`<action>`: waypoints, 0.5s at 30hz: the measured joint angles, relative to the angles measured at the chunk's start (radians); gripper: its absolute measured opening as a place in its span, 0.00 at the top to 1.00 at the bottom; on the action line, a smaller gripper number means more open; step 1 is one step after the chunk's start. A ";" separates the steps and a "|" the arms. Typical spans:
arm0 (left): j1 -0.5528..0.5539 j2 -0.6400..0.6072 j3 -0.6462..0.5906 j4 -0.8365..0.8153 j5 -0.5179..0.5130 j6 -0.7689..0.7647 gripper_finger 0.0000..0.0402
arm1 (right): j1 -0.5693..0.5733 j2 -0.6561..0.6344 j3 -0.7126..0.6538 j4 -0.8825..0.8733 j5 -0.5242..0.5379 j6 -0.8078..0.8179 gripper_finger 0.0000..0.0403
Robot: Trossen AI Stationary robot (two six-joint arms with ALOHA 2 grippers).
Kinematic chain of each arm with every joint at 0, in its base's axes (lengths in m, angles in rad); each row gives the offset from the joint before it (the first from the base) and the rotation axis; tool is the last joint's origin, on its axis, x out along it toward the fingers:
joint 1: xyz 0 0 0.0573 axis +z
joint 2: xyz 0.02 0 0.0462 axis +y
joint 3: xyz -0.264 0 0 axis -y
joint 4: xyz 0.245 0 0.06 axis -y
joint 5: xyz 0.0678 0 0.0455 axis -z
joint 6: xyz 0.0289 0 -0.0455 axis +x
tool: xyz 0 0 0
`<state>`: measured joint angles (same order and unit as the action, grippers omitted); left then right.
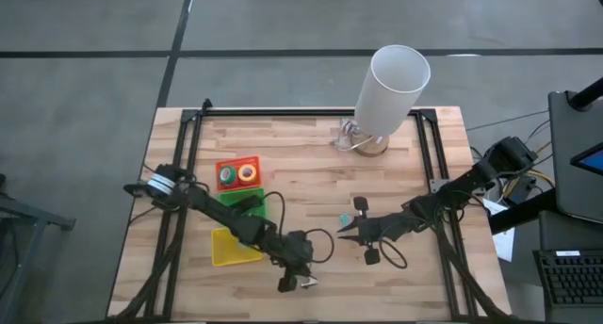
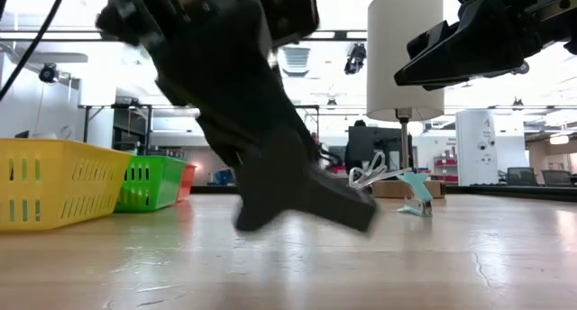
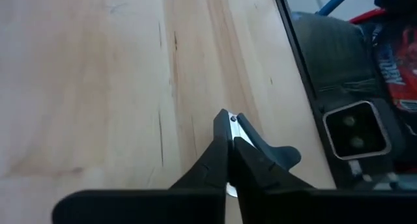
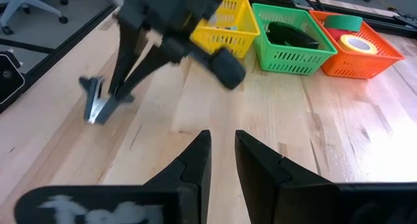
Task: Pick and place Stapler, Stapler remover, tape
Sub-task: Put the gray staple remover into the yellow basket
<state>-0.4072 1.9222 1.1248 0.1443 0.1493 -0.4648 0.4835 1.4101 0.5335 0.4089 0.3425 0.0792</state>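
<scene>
My left gripper (image 1: 294, 281) is down by the table's near edge, shut on a staple remover (image 4: 96, 105) with silver metal jaws and dark grips. My right gripper (image 4: 221, 152) hovers open over the table's middle right, pointing at the left gripper and touching nothing. The black stapler (image 4: 290, 34) lies inside the green tray (image 1: 247, 203). Green and yellow tape rolls (image 4: 352, 38) lie in the orange tray (image 1: 237, 171). A teal staple remover (image 2: 416, 195) stands on the bare wood near the right gripper. My left gripper pinches the staple remover's silver metal part (image 3: 238, 125) between its two fingertips, coming from above on a slant. One dark grip (image 3: 281, 155) sticks out past one finger. The remover hangs low over the wood; whether its lower end touches the table, I cannot tell.
A yellow tray (image 1: 231, 247) sits next to the left arm, in a row with the green and orange trays. A white lamp shade (image 1: 394, 87) stands at the far edge with a coiled white cord at its base. Bare wood lies between the two grippers.
</scene>
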 joint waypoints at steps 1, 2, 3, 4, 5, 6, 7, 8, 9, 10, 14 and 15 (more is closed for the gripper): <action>0.000 -0.020 0.000 -0.030 -0.004 0.000 0.96 | 0.000 0.000 0.000 0.000 0.000 0.000 0.84; -0.001 -0.040 0.000 -0.062 -0.010 0.000 0.96 | 0.000 0.000 0.000 0.001 0.000 0.000 0.84; -0.002 -0.062 0.000 -0.098 -0.012 -0.002 0.96 | 0.000 0.000 0.000 0.001 0.000 0.000 0.84; -0.005 -0.081 0.000 -0.132 -0.013 -0.004 0.96 | 0.000 0.000 0.000 0.002 0.000 0.000 0.84; -0.006 -0.099 0.000 -0.162 -0.017 -0.005 0.96 | 0.000 0.000 0.000 0.001 0.000 0.000 0.84; -0.008 -0.117 0.000 -0.184 -0.024 -0.005 0.96 | 0.000 0.000 0.000 0.001 0.000 0.000 0.84; -0.010 -0.134 -0.001 -0.207 -0.025 -0.009 0.96 | 0.000 0.000 0.000 0.003 0.000 0.000 0.84; -0.013 -0.149 -0.001 -0.230 -0.024 -0.021 0.96 | 0.000 0.000 0.000 0.010 0.000 -0.001 0.84; -0.016 -0.166 -0.002 -0.254 -0.021 -0.038 0.96 | 0.001 0.000 0.000 0.021 0.000 -0.001 0.84; -0.018 -0.181 -0.002 -0.283 -0.021 -0.055 0.96 | 0.001 0.000 0.000 0.034 0.000 -0.003 0.84; -0.042 -0.250 -0.002 -0.441 -0.130 -0.080 0.96 | 0.001 0.000 0.000 0.054 -0.001 -0.009 0.84; -0.048 -0.266 -0.002 -0.490 -0.165 -0.094 0.96 | 0.001 0.000 0.000 0.052 -0.001 -0.009 0.84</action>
<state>-0.4555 1.6560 1.1233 -0.3461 -0.0159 -0.5589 0.4843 1.4097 0.5335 0.4611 0.3420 0.0701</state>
